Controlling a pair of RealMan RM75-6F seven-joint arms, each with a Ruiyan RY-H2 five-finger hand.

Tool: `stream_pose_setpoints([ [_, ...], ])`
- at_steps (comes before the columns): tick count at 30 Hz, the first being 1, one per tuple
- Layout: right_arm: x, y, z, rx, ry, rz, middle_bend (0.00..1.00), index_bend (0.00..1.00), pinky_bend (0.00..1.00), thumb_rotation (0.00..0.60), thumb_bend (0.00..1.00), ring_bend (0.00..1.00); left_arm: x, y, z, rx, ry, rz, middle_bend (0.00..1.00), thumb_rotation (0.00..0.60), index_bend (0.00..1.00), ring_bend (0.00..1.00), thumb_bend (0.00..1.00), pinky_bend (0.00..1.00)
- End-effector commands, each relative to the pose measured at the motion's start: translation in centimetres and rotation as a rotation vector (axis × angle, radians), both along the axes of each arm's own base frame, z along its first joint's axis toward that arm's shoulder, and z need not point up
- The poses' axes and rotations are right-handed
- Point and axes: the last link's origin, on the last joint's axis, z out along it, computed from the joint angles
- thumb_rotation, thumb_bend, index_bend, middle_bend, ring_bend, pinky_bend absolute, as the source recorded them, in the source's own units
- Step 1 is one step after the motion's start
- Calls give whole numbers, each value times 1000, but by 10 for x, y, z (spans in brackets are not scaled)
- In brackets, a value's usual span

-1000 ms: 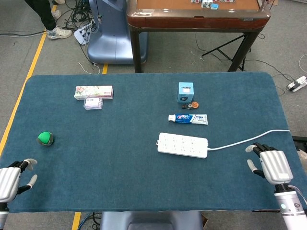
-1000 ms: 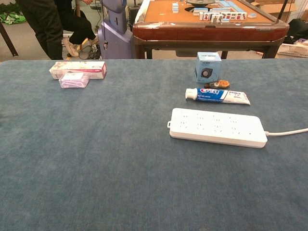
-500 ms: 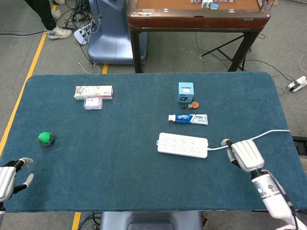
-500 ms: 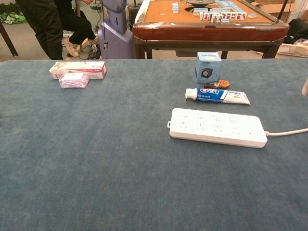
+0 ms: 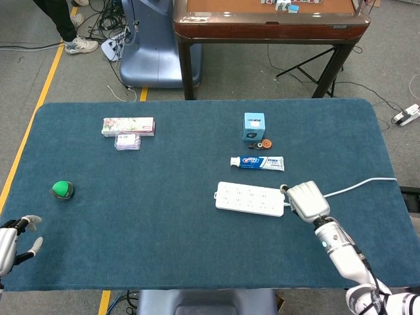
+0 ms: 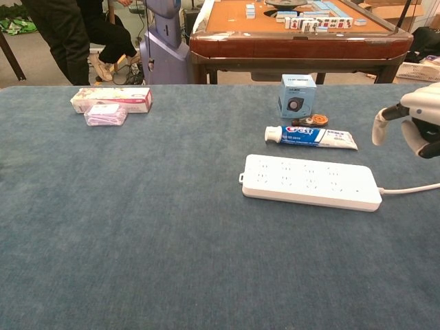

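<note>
On the blue felt-covered table lie one white rectangular power strip with a white cord, one blue-and-white toothpaste tube, one small light-blue cardboard box, one small orange-and-black round item, one long floral-printed box, one small clear packet and one green ball.

The right hand hovers just beside the cord end of the power strip, holding nothing. In the chest view its fingers hang apart and loosely curved above the table, not touching the strip. The strip lies flat near mid-table, just in front of the toothpaste tube.

The left hand sits at the near-left table edge, fingers spread, empty, well apart from the green ball.

The head view alone shows the left hand, the green ball and the right forearm. The chest view shows more of the tiles on the brown wooden table behind.
</note>
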Motion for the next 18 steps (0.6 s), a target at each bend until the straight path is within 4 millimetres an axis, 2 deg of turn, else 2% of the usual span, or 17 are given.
stream_pose_setpoints([
  [1,1,-3,-9,27,7,-10,1000,359,1000,600,997,1000,0,0,1,3,0,-1,501,600,471,473,335,715],
  [18,-3,-10,-38,84,50,-40,1000,359,1000,600,999,1000,1,-1,3,14,5,-1,501,600,473,475,335,715],
])
